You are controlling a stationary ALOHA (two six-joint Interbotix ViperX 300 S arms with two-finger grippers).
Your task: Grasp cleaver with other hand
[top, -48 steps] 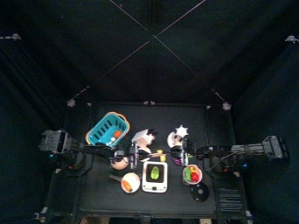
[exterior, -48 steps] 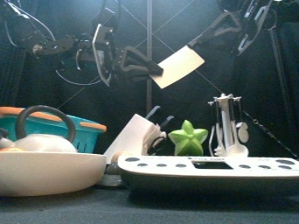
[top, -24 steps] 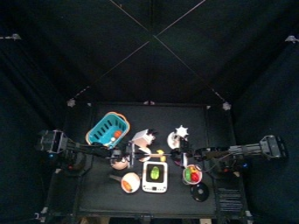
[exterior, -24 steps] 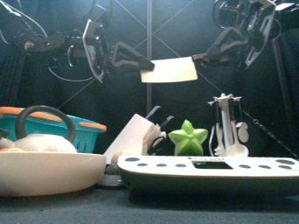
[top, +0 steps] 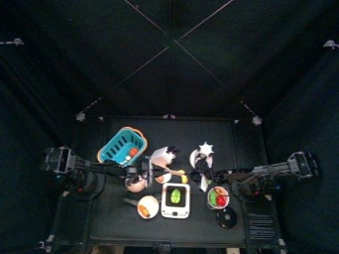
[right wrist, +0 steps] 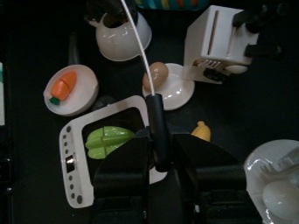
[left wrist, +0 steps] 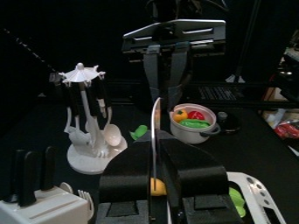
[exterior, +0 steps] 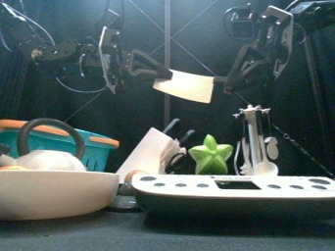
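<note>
The cleaver [exterior: 186, 85] hangs in the air above the table, its pale blade tilted slightly down to the right. My left gripper [exterior: 141, 67] is shut on its pale blade. In the left wrist view the blade [left wrist: 156, 131] rises edge-on from between the jaws. My right gripper [exterior: 240, 71] is on the cleaver's dark handle. In the left wrist view the right gripper [left wrist: 167, 83] has its two fingers apart, in line with the blade. In the right wrist view the blade [right wrist: 142, 61] runs edge-on towards the right gripper [right wrist: 162, 144].
Below the cleaver stand a blue basket [exterior: 53, 142], a white bowl [exterior: 53, 186], a white knife block [exterior: 151, 157], a green star [exterior: 210, 154], a white utensil stand [exterior: 256, 137] and a white tray [exterior: 236, 188]. A plate with a carrot [right wrist: 68, 92] lies on the table.
The blade has swung from tilted up to slightly down. The right gripper has come down with the handle still between its fingers. The left gripper keeps its hold.
</note>
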